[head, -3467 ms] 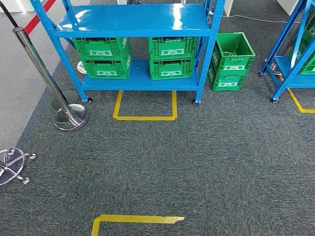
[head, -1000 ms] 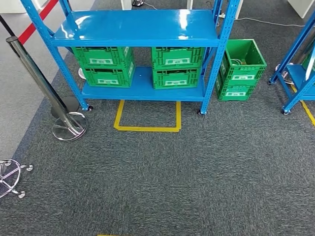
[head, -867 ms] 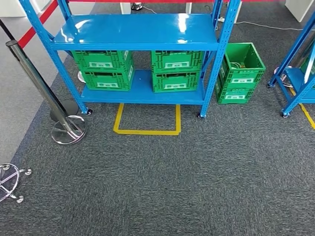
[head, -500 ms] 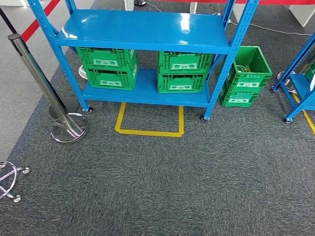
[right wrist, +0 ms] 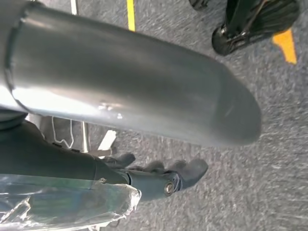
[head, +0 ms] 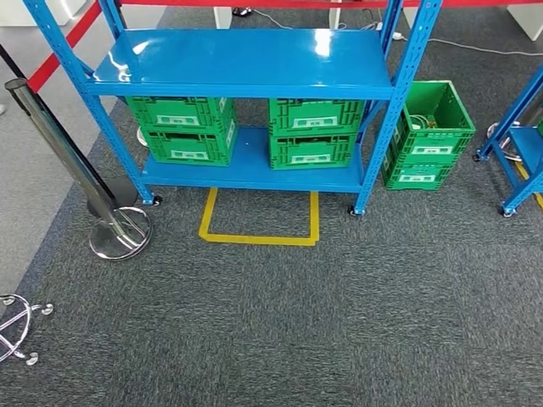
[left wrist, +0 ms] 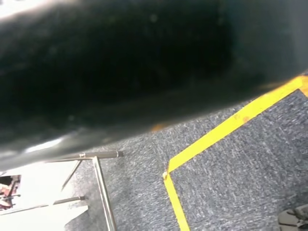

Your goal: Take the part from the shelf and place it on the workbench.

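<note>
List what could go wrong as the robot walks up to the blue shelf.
1. The tilted chrome stanchion and its round base stand close beside the blue shelf; drifting toward them could mean a trip or knock.
2. The green crates sit low under the upper board, so reaching in probably means a deep bend and tight clearance.
3. Stopping short of the yellow floor box may leave the crates out of reach.

This looks like a warehouse or factory-floor test area. A blue steel rack [head: 243, 64] on small caster wheels holds green slotted plastic crates [head: 182, 127], and another green crate [head: 428, 134] stands beside it. Yellow tape lines [head: 260, 238] mark bays on grey carpet [head: 320, 322]. A chrome barrier post [head: 70, 165] carries a red belt [head: 61, 47].
</note>
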